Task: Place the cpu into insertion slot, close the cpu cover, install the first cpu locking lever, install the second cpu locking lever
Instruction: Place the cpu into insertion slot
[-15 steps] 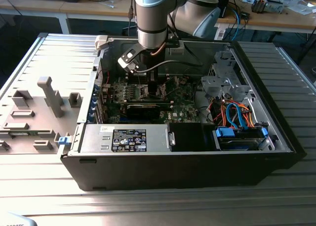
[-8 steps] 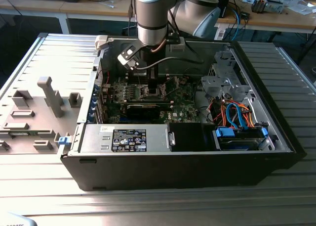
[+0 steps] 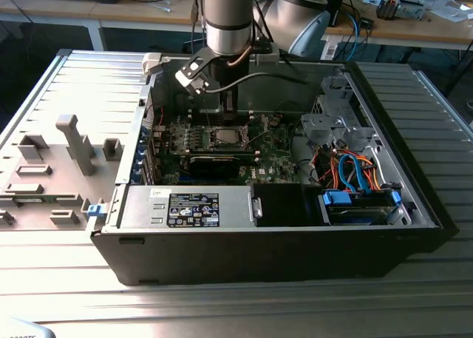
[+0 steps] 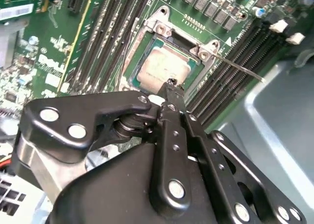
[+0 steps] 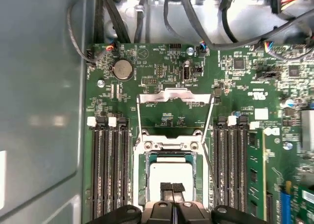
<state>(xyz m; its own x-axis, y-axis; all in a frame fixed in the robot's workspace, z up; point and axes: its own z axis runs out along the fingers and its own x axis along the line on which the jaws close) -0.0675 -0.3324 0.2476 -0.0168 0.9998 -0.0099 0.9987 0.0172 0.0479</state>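
Since the cpu point(image 3: 225, 137) already lies flat in the insertion slot point(image 5: 142, 146), just above centre in the exterior view, placing looks finished. The cpu cover point(image 5: 174, 97) lies folded back beside the slot, not yet closed. The tool point(image 5: 172, 187), fingertips pinched together and gripping nothing, sits at the cpu's edge.

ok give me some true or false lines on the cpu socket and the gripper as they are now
1. The cpu lies in the insertion slot. True.
2. The cpu cover is shut over the chip. False: it is swung open, off the socket.
3. The gripper has its fingers spread wide. False: they are shut together, right over the cpu.
4. Memory slots run along both sides of the socket. True.
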